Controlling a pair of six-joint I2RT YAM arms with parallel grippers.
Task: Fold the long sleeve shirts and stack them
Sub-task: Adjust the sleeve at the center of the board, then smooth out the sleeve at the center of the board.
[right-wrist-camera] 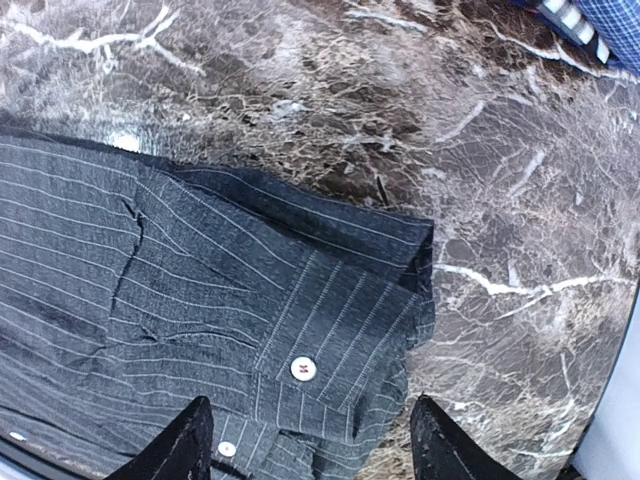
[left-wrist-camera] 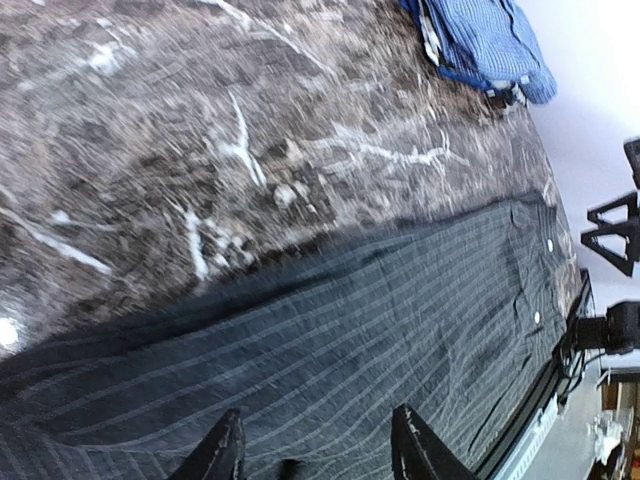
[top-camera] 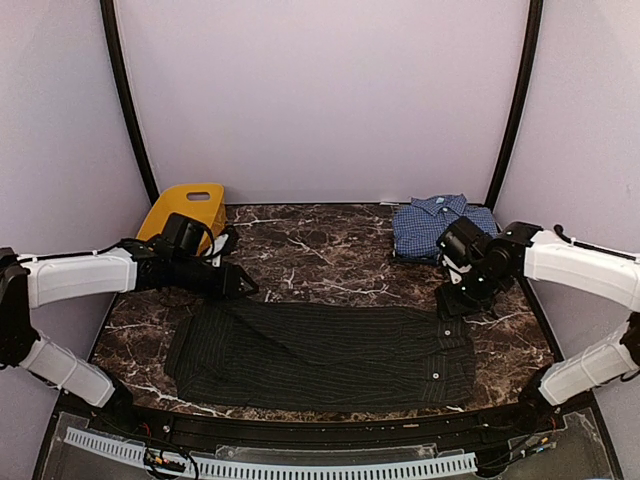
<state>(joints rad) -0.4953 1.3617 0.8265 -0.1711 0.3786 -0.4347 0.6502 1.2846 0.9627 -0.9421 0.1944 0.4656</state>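
Your right gripper (right-wrist-camera: 310, 402) hangs over the buttoned right end of the black pinstriped shirt (top-camera: 320, 350), jaws apart with nothing between them. Your left gripper (left-wrist-camera: 318, 415) is spread and empty too, above the shirt's far-left edge.

That shirt lies as a long flat band across the near half of the marble table (top-camera: 320, 250), running left to right. It looks ready for the crosswise fold. Take both corners of one end and pinch through every layer, not only the top one. Carry the end low and level so the band does not skew. Mind the cuff (right-wrist-camera: 303, 369) with the white button on the right end: it sits doubled and could flop open.

The shirt's near hem runs just beside the table's near edge, so avoid dragging it toward yourself. Bare marble lies beyond the band. The folded blue checked shirt (top-camera: 440, 228) sits in the far-right corner, close behind your right arm. The yellow basket (top-camera: 185, 210) stands far left, just behind your left arm. Keep your swings between those two.
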